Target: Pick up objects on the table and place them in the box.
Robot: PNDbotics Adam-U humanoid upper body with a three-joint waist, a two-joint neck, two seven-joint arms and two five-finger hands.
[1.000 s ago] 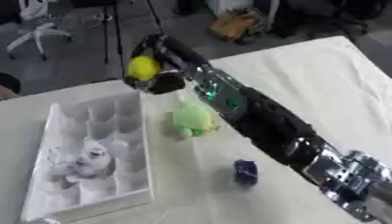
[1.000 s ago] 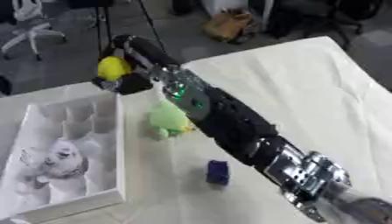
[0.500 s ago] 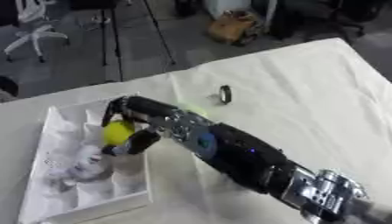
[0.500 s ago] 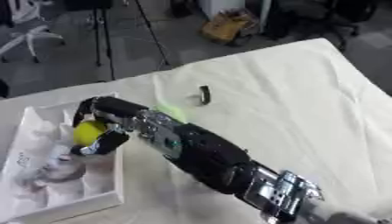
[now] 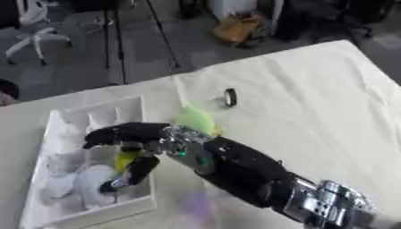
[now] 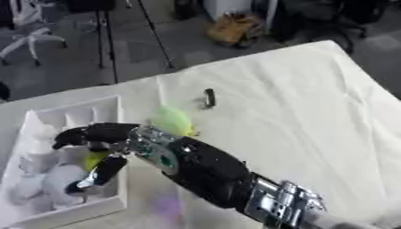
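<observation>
Sitting between the spread black fingers of the robot's right hand (image 5: 129, 147), a small yellow ball (image 5: 125, 159) lies low in a compartment of the white divided box (image 5: 55, 123), near the box's right wall. The hand reaches over that wall from the right, its fingers parted and only lightly bent, an upper one stretched across the box and a lower one (image 6: 95, 174) angled down toward the near corner; whether either finger touches the ball I cannot tell. White crumpled things (image 5: 74, 185) fill the nearer compartments, blurred beyond naming.

Just outside the box, beside its right wall and partly behind the wrist, a light green soft-looking lump (image 6: 171, 120) rests on the cream tablecloth (image 5: 313, 98). Farther toward the table's far edge, apart from the lump, a small dark ring-shaped thing (image 5: 230, 97) stands on the cloth. A faint purple smudge (image 6: 166, 206) shows near the table's near edge, under the forearm, too blurred to identify.

The black forearm with its silver joint (image 5: 329, 208) enters from the lower right corner. The left hand shows in neither view.
</observation>
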